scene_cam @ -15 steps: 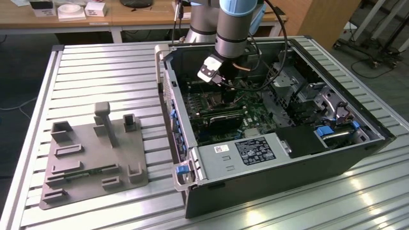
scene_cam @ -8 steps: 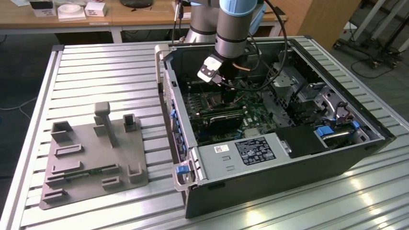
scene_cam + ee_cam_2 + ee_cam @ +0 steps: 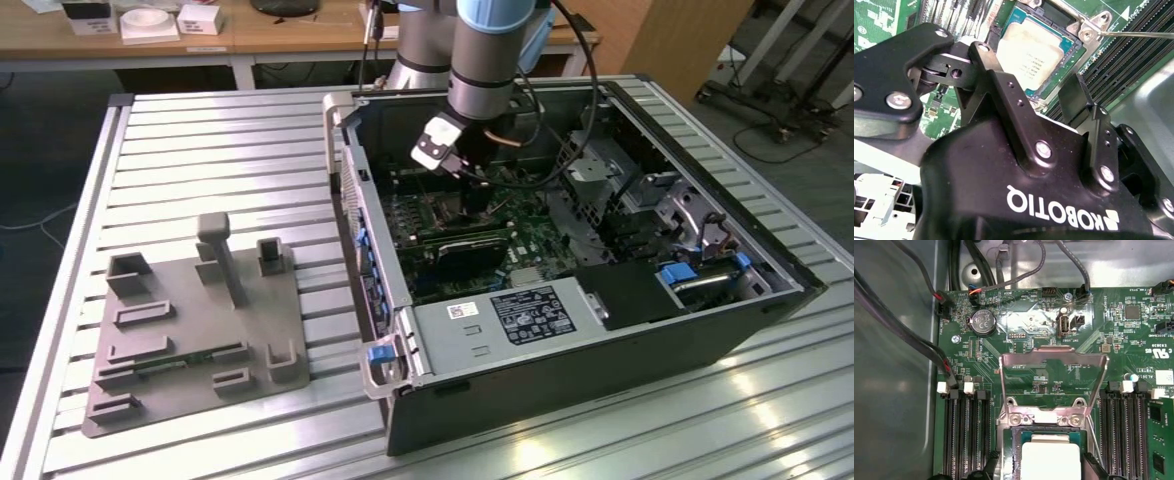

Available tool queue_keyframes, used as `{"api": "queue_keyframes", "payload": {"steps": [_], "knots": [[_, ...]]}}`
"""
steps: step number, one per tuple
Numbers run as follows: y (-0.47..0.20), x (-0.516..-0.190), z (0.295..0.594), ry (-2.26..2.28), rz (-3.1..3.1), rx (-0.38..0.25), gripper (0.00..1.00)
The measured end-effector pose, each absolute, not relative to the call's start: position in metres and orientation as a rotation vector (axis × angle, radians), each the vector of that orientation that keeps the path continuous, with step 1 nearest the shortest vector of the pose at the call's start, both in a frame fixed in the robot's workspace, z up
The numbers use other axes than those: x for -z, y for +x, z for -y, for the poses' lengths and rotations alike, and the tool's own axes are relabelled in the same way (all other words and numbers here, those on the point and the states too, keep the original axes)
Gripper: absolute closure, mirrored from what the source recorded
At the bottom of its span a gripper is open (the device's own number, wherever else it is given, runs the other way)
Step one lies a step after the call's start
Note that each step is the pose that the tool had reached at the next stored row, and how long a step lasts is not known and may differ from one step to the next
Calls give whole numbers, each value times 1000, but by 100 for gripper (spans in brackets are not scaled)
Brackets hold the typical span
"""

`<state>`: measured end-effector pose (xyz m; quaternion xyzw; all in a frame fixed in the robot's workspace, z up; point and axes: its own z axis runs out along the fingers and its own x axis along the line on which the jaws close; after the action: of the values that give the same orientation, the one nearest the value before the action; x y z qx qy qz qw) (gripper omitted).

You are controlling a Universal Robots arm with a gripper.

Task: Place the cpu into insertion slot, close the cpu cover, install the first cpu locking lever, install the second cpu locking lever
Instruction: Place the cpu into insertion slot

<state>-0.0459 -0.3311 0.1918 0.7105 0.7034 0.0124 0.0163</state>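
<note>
the gripper (image 3: 1026,75) is hovering just over the insertion slot (image 3: 1085,31), its fingers (image 3: 1004,85) spreading wide and gripping nothing. the cpu (image 3: 1031,50) is lying flat in the slot, showing in the gap between the two fingertips; neither tip is appearing to touch it. in the first wrist view the cpu cover (image 3: 1054,354) is lying swung back from its hinge over the green motherboard (image 3: 1134,340), leaving the chip bare. in the exterior view the arm (image 3: 483,70) is reaching down into the open computer case (image 3: 574,390).
</note>
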Motion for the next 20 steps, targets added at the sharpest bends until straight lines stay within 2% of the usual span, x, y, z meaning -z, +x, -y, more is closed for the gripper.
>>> {"api": "queue_keyframes", "payload": {"steps": [20], "knots": [[-46,-190,328,2226,-2170,-38,27]]}}
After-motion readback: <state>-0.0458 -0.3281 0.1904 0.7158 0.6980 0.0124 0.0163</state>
